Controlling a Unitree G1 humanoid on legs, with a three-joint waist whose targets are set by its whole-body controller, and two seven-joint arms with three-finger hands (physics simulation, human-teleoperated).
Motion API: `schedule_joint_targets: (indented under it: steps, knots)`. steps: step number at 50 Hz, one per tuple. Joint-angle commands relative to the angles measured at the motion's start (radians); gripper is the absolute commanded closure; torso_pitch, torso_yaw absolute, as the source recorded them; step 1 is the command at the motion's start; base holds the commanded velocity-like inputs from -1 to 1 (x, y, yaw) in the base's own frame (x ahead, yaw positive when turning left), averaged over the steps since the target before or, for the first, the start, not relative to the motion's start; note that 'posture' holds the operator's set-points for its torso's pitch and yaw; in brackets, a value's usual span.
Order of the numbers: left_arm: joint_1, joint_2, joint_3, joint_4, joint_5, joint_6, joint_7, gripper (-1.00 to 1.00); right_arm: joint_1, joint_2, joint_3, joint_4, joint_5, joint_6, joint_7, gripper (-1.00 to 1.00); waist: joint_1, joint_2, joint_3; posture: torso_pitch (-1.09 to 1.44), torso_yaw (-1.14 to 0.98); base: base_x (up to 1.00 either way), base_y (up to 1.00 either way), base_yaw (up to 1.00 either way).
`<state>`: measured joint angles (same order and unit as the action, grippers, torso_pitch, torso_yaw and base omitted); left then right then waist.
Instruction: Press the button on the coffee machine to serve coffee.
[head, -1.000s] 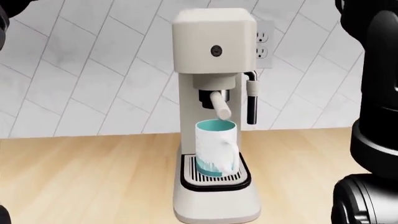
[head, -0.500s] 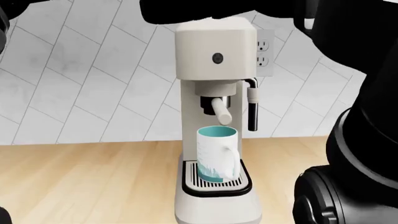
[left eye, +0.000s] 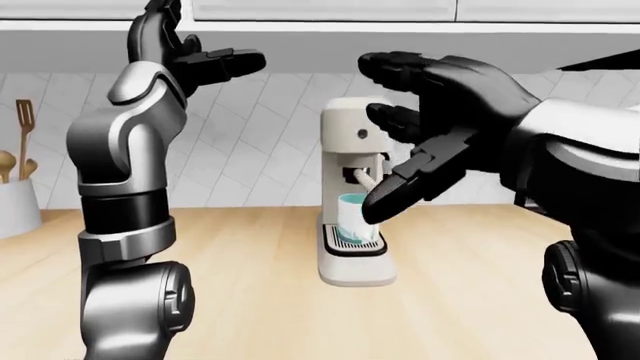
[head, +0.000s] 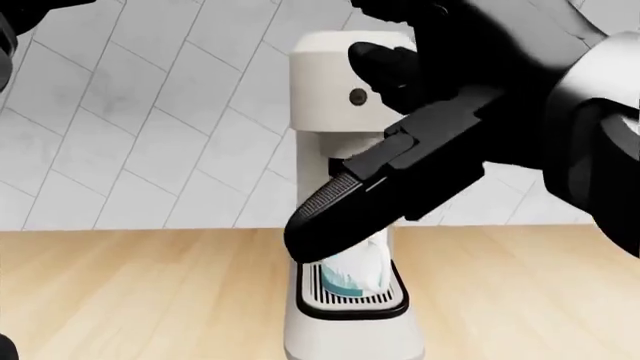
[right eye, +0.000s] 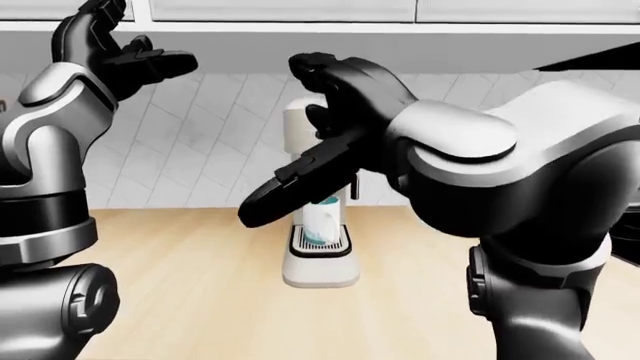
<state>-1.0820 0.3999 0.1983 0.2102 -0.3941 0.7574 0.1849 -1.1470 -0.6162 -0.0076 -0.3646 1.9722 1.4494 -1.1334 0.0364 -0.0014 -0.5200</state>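
Note:
A cream coffee machine (left eye: 352, 255) stands on the wooden counter (left eye: 250, 285). Its small round dark button (head: 358, 96) is on the front of its head. A white mug with a teal inside (left eye: 350, 217) stands on the drip tray under the spout. My right hand (left eye: 400, 127) is black and open, fingers spread, and hangs just before the machine's head. One finger (head: 385, 64) shows close to the right of the button, apart from it. A long finger (head: 370, 195) hides the spout. My left hand (left eye: 205, 49) is open, raised high at the upper left.
A white holder with wooden utensils (left eye: 15, 202) stands at the far left of the counter. Upper cabinets (left eye: 320, 9) run along the top. A white tiled wall (left eye: 260, 157) rises behind the machine. My right arm (right eye: 520, 195) fills the right of the views.
My right hand has swung in from the right and top, across the machine's front, and now covers the spout, steam wand and wall outlet. The view has shifted slightly.

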Motion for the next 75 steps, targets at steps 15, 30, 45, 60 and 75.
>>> schedule_joint_targets:
  steps: [15, 30, 45, 60, 75]
  knots:
    - [-0.015, 0.003, 0.006, -0.029, 0.001, -0.024, 0.002, -1.00, 0.139, -0.028, -0.002, -0.107, 0.000, -0.093, -0.010, -1.00, 0.005, -0.017, 0.008, -0.99, 0.00, 0.00, 0.00, 0.00]
    - [-0.016, 0.000, 0.005, -0.040, -0.004, -0.015, 0.006, -1.00, 0.195, 0.066, -0.074, -0.088, -0.185, -0.004, 0.097, -1.00, 0.009, -0.017, 0.005, -0.99, 0.00, 0.00, 0.00, 0.00]
    - [-0.025, 0.006, 0.008, -0.032, -0.008, -0.017, 0.005, -1.00, 0.180, 0.136, -0.123, -0.046, -0.565, 0.066, 0.400, -1.00, 0.009, -0.013, 0.005, -0.99, 0.00, 0.00, 0.00, 0.00]
    - [-0.020, 0.003, 0.007, -0.038, -0.013, -0.018, 0.008, -1.00, 0.161, 0.228, -0.114, -0.032, -1.001, 0.089, 0.747, -1.00, 0.006, -0.004, 0.004, -0.99, 0.00, 0.00, 0.00, 0.00]
    - [-0.019, 0.000, 0.006, -0.042, -0.017, -0.014, 0.013, -1.00, 0.185, 0.308, -0.121, -0.084, -1.260, 0.130, 0.945, -1.00, 0.002, 0.004, 0.005, -0.99, 0.00, 0.00, 0.00, 0.00]
